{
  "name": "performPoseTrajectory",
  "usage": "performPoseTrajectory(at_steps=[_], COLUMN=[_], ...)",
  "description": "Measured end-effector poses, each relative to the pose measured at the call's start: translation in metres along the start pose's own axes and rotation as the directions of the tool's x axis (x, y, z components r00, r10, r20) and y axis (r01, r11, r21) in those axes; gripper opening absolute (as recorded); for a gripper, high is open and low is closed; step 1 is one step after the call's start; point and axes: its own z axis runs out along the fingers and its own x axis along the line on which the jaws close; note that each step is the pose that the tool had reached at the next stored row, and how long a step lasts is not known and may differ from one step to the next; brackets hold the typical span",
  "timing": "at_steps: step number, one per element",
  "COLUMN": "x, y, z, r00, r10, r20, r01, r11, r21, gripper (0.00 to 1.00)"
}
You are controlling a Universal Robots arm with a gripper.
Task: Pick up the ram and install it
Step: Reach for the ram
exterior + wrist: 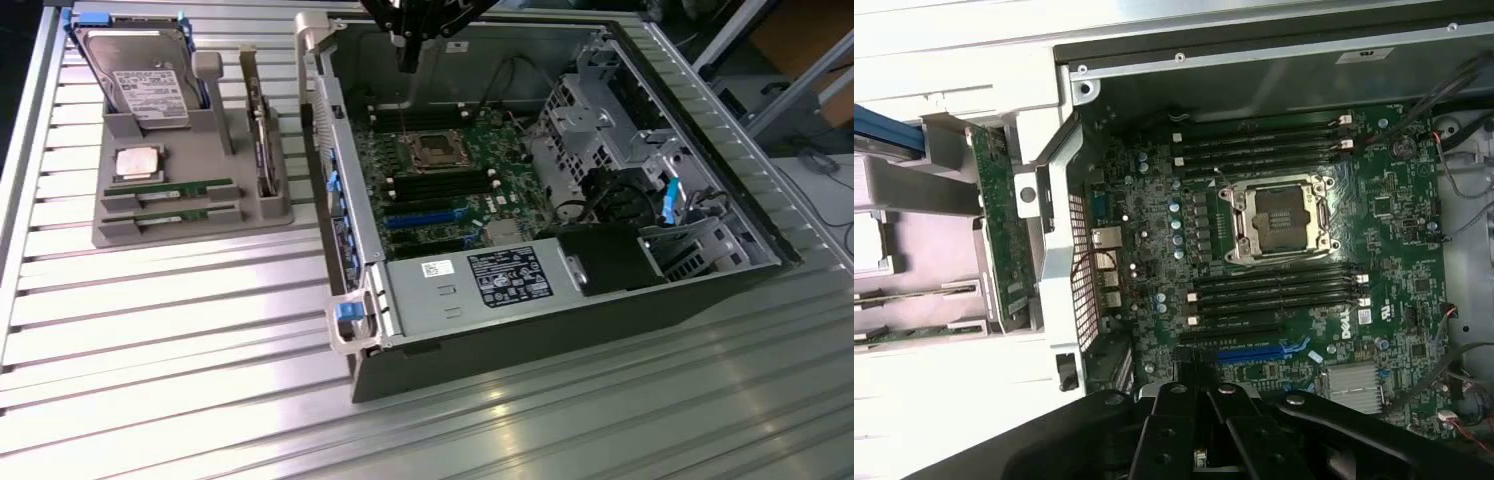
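Two green ram sticks (pixel 170 187) (pixel 168 213) lie side by side in slots at the front of the grey parts tray (pixel 120 235), at the exterior view's left. In the wrist view they appear as thin edges (pixel 916 293) (pixel 909 334). My gripper (pixel 408 62) hangs high over the back of the open computer case (pixel 534 300), above the motherboard (pixel 1154 250) and far from the tray. It looks shut with nothing in it. Black memory slots (pixel 1274 290) (pixel 1259 140) run on both sides of the bare processor socket (pixel 1279 215).
The tray also carries a hard drive (pixel 140 80), a square silver processor chip (pixel 139 162) and an upright expansion card (pixel 263 130). Inside the case sit a power supply (pixel 487 280), drive cages (pixel 587 110) and loose cables (pixel 607 195). Everything rests on a ribbed metal table (pixel 160 380).
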Motion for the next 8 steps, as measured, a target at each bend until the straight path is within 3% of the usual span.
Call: performPoseTrajectory(at_steps=[5, 8], x=[0.007, 0.018], y=[-0.0008, -0.0021], z=[0.0006, 0.0016], r00=[1.0, 1.0], r10=[0.0, 0.0], r20=[0.0, 0.0], r01=[0.0, 0.0], r11=[1.0, 1.0], r21=[0.0, 0.0], gripper=[0.11, 0.11])
